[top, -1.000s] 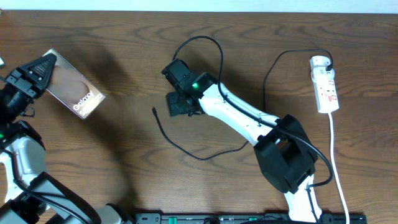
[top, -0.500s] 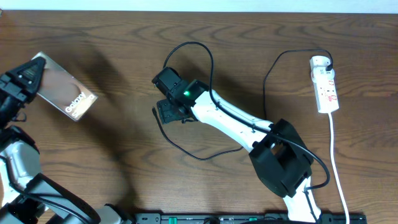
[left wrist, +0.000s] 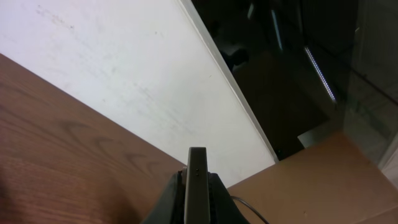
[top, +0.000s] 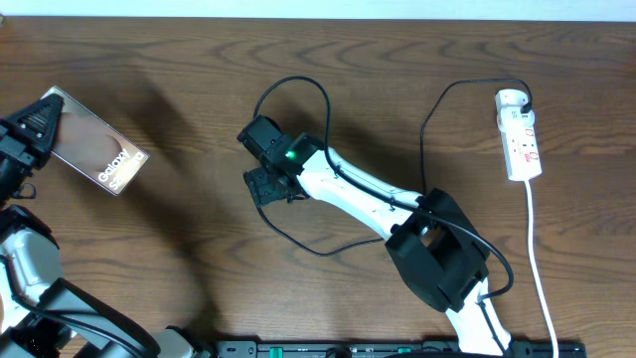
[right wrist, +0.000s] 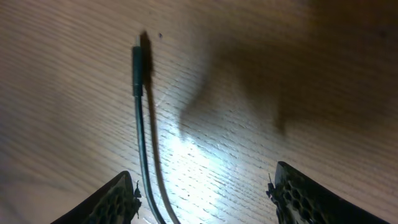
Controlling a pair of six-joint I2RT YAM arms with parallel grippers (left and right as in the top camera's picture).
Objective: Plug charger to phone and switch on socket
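Clamping phone (top: 99, 159) edge-on at far left, left gripper (top: 48, 117) pinched tight on it, right gripper (right wrist: 208, 196) spread wide and empty, low over charger (right wrist: 136, 71) tip at centre, socket (top: 520, 139) far right.

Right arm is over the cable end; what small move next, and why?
Probably nudge the right gripper sideways over the charger plug tip: its jaws stand open, but the cable lies well off centre between them. The left gripper holds the phone.

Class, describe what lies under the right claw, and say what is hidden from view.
Under the open right claw lies the charger, its plug tip flat on the wooden table, ungripped. From overhead, the claw covers that tip; only the wrist view shows it.
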